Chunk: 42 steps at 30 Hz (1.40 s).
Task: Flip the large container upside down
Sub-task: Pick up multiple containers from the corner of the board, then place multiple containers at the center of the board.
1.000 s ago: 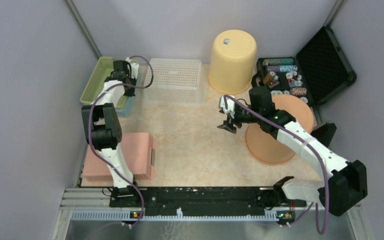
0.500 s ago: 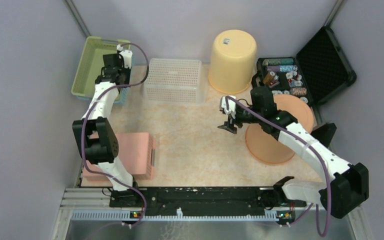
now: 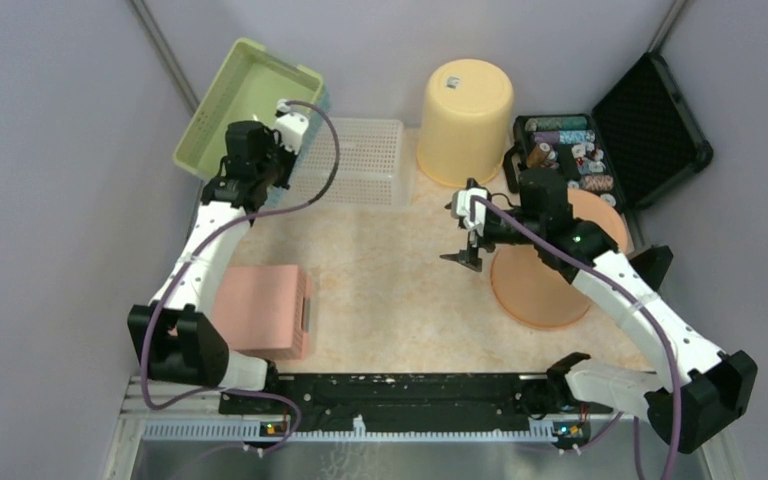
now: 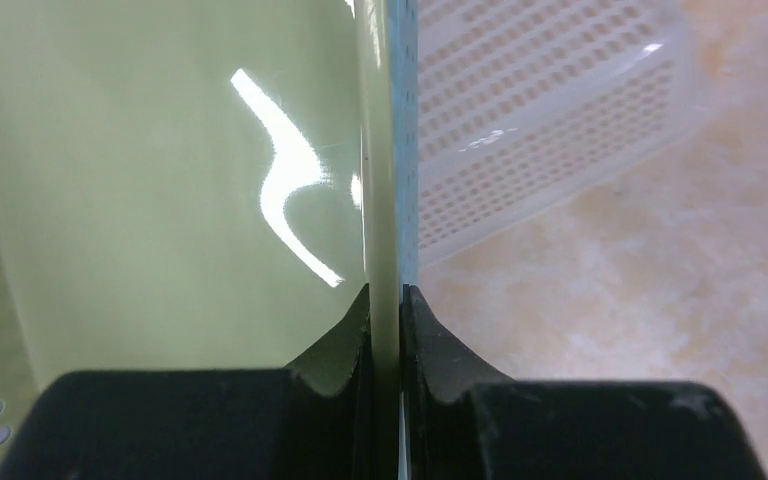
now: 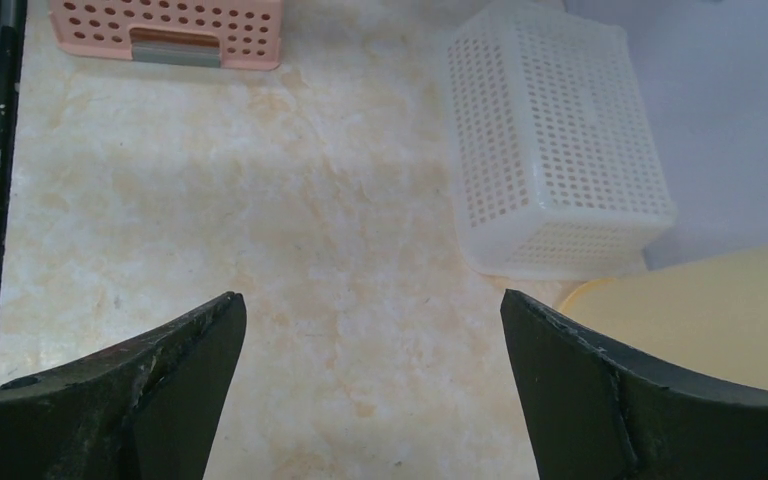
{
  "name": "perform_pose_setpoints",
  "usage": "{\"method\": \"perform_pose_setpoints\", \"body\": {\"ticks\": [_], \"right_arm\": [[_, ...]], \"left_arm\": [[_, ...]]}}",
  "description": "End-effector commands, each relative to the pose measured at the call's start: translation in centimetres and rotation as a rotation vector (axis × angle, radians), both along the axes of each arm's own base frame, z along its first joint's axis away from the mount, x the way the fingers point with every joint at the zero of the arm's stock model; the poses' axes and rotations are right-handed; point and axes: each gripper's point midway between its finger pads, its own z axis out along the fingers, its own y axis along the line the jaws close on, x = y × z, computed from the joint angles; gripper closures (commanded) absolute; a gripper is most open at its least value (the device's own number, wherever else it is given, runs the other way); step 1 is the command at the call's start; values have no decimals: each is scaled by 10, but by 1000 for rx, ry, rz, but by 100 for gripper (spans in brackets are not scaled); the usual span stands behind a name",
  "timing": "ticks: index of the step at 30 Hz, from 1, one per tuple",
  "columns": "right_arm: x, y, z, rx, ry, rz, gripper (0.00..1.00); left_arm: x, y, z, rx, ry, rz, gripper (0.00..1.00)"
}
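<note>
The left pincer (image 3: 282, 138) is clenched on the side wall of the green container (image 3: 250, 100), one finger inside and one outside, as the left wrist view shows (image 4: 385, 300). The container hangs tilted off the counter (image 3: 390, 270) at the back left. Its upper rim is near the corner post and its right rim is just beside the white perforated basket (image 3: 355, 160). A second ago it lay flat against the left wall. The right pincer (image 3: 463, 232) hovers released, holding nothing, its jaws wider than before. Open counter lies between the pink basket (image 3: 270, 310) and the orange tub (image 3: 550, 290); the yellow bucket (image 3: 465, 105) crowds the back edge
</note>
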Motion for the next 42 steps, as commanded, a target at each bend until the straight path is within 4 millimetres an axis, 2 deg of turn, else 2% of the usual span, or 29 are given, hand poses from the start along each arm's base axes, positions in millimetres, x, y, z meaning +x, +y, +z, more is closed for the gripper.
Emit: {"method": "perform_pose_setpoints", "body": {"ticks": [1, 4, 8, 12, 15, 23, 31, 38, 42], "right_arm": [[-8, -13, 75, 89, -148, 2, 1], [-5, -28, 108, 106, -188, -73, 1], [-8, -44, 158, 140, -258, -163, 1], [-13, -53, 187, 175, -282, -213, 1], [-13, -56, 197, 195, -290, -240, 1], [-2, -52, 202, 229, -268, -265, 1], [21, -39, 189, 239, -203, -270, 1], [34, -33, 176, 233, -166, -276, 1], [36, -33, 165, 221, -157, -279, 1]], "left_arm": [[-28, -50, 58, 45, -231, -255, 100], [-52, -73, 59, 32, -248, -384, 100], [-82, -102, 51, 16, -221, -555, 100], [-112, -129, 35, 26, -176, -744, 100], [-136, -150, 24, 28, -135, -872, 100], [-186, -185, -8, 47, -18, -1092, 100], [-228, -209, -49, 74, 104, -1228, 100], [-255, -225, -85, 96, 212, -1318, 100], [-260, -233, -97, 102, 254, -1336, 100]]}}
